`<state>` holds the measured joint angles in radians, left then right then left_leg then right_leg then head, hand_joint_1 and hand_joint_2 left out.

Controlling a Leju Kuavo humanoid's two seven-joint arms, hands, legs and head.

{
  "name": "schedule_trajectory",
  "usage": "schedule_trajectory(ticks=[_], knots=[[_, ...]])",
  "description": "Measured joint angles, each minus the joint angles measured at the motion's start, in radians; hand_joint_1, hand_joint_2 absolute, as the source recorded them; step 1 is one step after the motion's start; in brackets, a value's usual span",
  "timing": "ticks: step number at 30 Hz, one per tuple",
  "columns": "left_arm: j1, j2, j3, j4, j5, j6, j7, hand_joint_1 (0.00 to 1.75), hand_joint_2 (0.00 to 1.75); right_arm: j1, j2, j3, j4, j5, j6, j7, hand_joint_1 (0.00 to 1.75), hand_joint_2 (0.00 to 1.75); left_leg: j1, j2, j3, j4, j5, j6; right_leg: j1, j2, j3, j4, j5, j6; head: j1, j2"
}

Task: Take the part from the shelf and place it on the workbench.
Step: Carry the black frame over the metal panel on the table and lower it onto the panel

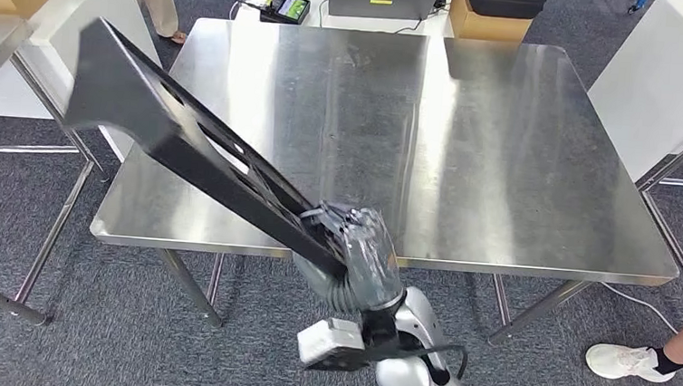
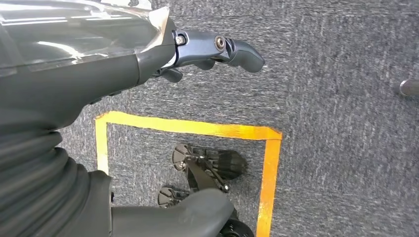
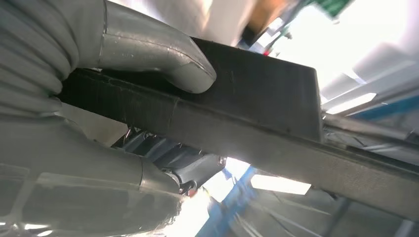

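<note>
My right robot hand (image 1: 353,239) has hold of the long black slotted metal part (image 1: 179,132), with the thumb pressed on 1 face and the darker fingers (image 3: 173,165) wrapped under the other, as the right wrist view shows close up. I grip it at its near end. From there the part rises away to my left, tilted, and its broad far end hangs in the air beyond the left edge of the stainless-steel worktop (image 1: 504,150). Only the stretch nearest my grip lies over the steel, close to the front edge — whether it touches the surface there I cannot tell, though the tilt suggests it is carried clear.

My left robot hand (image 2: 207,54) hangs at my side over the grey carpet (image 2: 346,148), holding nothing, its fingers open rather than curled. Below it a square of yellow tape (image 2: 197,128) is marked on the floor.

As I judge it, the first half of the job is done: the part is off the shelf and in my grasp, and I face the worktop squarely. What is left is the placing — bring the part further in over the steel, level it so that its whole length sits on the surface and not out past the left edge, lower it, then let go. A person's foot in a white shoe (image 1: 630,361) stands on the carpet off the worktop's right front corner.
</note>
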<state>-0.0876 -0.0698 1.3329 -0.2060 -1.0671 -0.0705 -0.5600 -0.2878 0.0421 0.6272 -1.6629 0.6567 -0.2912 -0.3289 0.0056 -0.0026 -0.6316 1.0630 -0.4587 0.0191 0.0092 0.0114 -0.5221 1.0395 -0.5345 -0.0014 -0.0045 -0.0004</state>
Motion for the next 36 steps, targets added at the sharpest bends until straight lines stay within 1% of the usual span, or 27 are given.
schedule_trajectory(ticks=[1, 3, 7, 8, 10, 12, 13, 15, 17, 18, 20, 22, 24, 28, 31, 33, 36], knots=[[-0.003, 0.000, 0.001, 0.000, 0.000, -0.001, 0.000, 0.00, 1.75, -0.045, 0.006, 0.012, 0.022, 0.056, -0.008, 0.036, 1.75, 1.75, -0.002, 0.000, 0.001, -0.001, 0.002, -0.001, 0.002, 0.000, 0.001, -0.002, 0.001, -0.001, 0.000, 0.000], [-0.007, -0.001, 0.002, 0.000, -0.002, -0.002, -0.001, 0.00, 1.75, -0.132, 0.028, 0.036, 0.077, 0.173, -0.008, 0.111, 1.75, 1.75, -0.005, -0.001, 0.002, -0.001, 0.001, 0.002, 0.001, -0.001, 0.001, -0.007, 0.001, 0.001, 0.000, 0.000], [-0.011, -0.001, 0.004, 0.000, -0.015, -0.004, -0.001, 0.00, 1.75, -0.280, 0.095, 0.092, 0.225, 0.450, 0.046, 0.287, 1.75, 1.75, -0.005, -0.003, 0.003, -0.001, -0.001, 0.004, 0.000, -0.002, 0.000, -0.012, 0.001, 0.001, 0.000, 0.000], [-0.012, -0.001, 0.004, 0.000, -0.018, -0.004, -0.001, 0.00, 1.75, -0.306, 0.112, 0.102, 0.265, 0.486, 0.055, 0.312, 1.75, 1.75, -0.005, -0.004, 0.003, -0.001, -0.001, 0.005, 0.000, -0.003, -0.001, -0.013, 0.001, 0.002, 0.000, 0.000], [-0.013, -0.001, 0.004, 0.000, -0.021, -0.004, -0.001, 0.00, 1.75, -0.339, 0.137, 0.112, 0.329, 0.518, 0.061, 0.333, 1.75, 1.75, -0.005, -0.006, 0.004, -0.001, -0.002, 0.007, 0.000, -0.005, -0.003, -0.015, 0.001, 0.002, 0.000, 0.000], [-0.013, -0.001, 0.004, 0.000, -0.025, -0.005, -0.001, 0.00, 1.75, -0.364, 0.152, 0.122, 0.376, 0.555, 0.077, 0.361, 1.75, 1.75, -0.005, -0.007, 0.004, -0.001, -0.002, 0.007, 0.000, -0.006, -0.003, -0.015, 0.001, 0.002, 0.000, 0.000], [-0.013, -0.002, 0.004, 0.000, -0.027, -0.007, 0.000, 0.00, 1.75, -0.379, 0.158, 0.127, 0.405, 0.591, 0.086, 0.388, 1.75, 1.75, -0.005, -0.007, 0.004, -0.001, -0.002, 0.007, 0.000, -0.006, -0.003, -0.015, 0.001, 0.002, 0.000, 0.000], [-0.014, -0.002, 0.002, 0.000, -0.032, -0.010, 0.002, 0.00, 1.75, -0.420, 0.170, 0.134, 0.494, 0.703, 0.084, 0.469, 1.75, 1.75, -0.005, -0.007, 0.004, -0.001, -0.002, 0.007, 0.000, -0.006, -0.003, -0.015, 0.001, 0.003, 0.000, 0.000], [-0.014, -0.002, 0.000, 0.000, -0.034, -0.013, 0.006, 0.00, 1.75, -0.474, 0.174, 0.131, 0.632, 0.827, 0.037, 0.566, 1.75, 1.75, -0.004, -0.007, 0.005, 0.000, -0.002, 0.008, -0.001, -0.008, -0.003, -0.015, 0.001, 0.003, 0.000, 0.000], [-0.014, -0.002, 0.000, 0.000, -0.034, -0.014, 0.009, 0.00, 1.75, -0.500, 0.168, 0.121, 0.705, 0.868, 0.007, 0.608, 1.75, 1.75, -0.003, -0.008, 0.005, 0.000, -0.002, 0.008, -0.001, -0.009, -0.003, -0.015, 0.001, 0.003, 0.000, 0.000], [-0.012, -0.002, -0.001, 0.000, -0.032, -0.016, 0.017, 0.00, 1.75, -0.544, 0.140, 0.087, 0.839, 0.900, -0.040, 0.670, 1.75, 1.75, -0.002, -0.011, 0.005, 0.000, -0.001, 0.009, -0.002, -0.012, -0.002, -0.015, 0.001, 0.003, 0.000, 0.000], [-0.010, -0.002, 0.000, 0.000, -0.025, -0.018, 0.024, 0.00, 1.75, -0.575, 0.091, 0.037, 0.951, 0.903, -0.070, 0.709, 1.75, 1.75, -0.003, -0.015, 0.005, 0.000, -0.001, 0.009, -0.003, -0.014, 0.001, -0.015, 0.002, 0.003, 0.000, 0.000], [-0.005, -0.001, 0.000, 0.000, -0.017, -0.020, 0.026, 0.00, 1.75, -0.591, 0.033, -0.020, 1.033, 0.905, -0.091, 0.731, 1.75, 1.75, -0.004, -0.017, 0.004, 0.001, 0.000, 0.010, -0.003, -0.016, 0.006, -0.015, 0.002, 0.004, 0.000, 0.000], [0.001, 0.000, 0.003, 0.000, -0.006, -0.031, 0.018, 0.00, 1.75, -0.592, -0.075, -0.137, 1.120, 0.908, -0.107, 0.776, 1.75, 1.75, -0.005, -0.014, 0.002, 0.001, 0.000, 0.010, -0.006, -0.014, 0.006, -0.016, 0.004, 0.006, -0.001, 0.000], [0.001, 0.001, 0.006, 0.000, 0.000, -0.054, 0.001, 0.00, 1.75, -0.575, -0.153, -0.225, 1.143, 0.910, -0.128, 0.778, 1.75, 1.75, -0.005, -0.016, 0.002, 0.001, -0.001, 0.011, -0.007, -0.014, 0.006, -0.016, 0.003, 0.008, 0.000, 0.000], [0.002, 0.002, 0.006, 0.000, -0.002, -0.067, -0.008, 0.00, 1.75, -0.556, -0.195, -0.277, 1.146, 0.911, -0.141, 0.774, 1.75, 1.75, -0.005, -0.016, 0.002, 0.001, -0.001, 0.011, -0.007, -0.014, 0.006, -0.016, 0.002, 0.009, 0.000, 0.000], [0.002, 0.004, 0.005, 0.000, -0.011, -0.079, -0.019, 0.00, 1.75, -0.526, -0.235, -0.323, 1.143, 0.911, -0.146, 0.771, 0.44, 0.44, -0.005, -0.014, 0.003, 0.000, -0.001, 0.011, -0.007, -0.013, 0.006, -0.016, 0.002, 0.010, 0.000, 0.000]])
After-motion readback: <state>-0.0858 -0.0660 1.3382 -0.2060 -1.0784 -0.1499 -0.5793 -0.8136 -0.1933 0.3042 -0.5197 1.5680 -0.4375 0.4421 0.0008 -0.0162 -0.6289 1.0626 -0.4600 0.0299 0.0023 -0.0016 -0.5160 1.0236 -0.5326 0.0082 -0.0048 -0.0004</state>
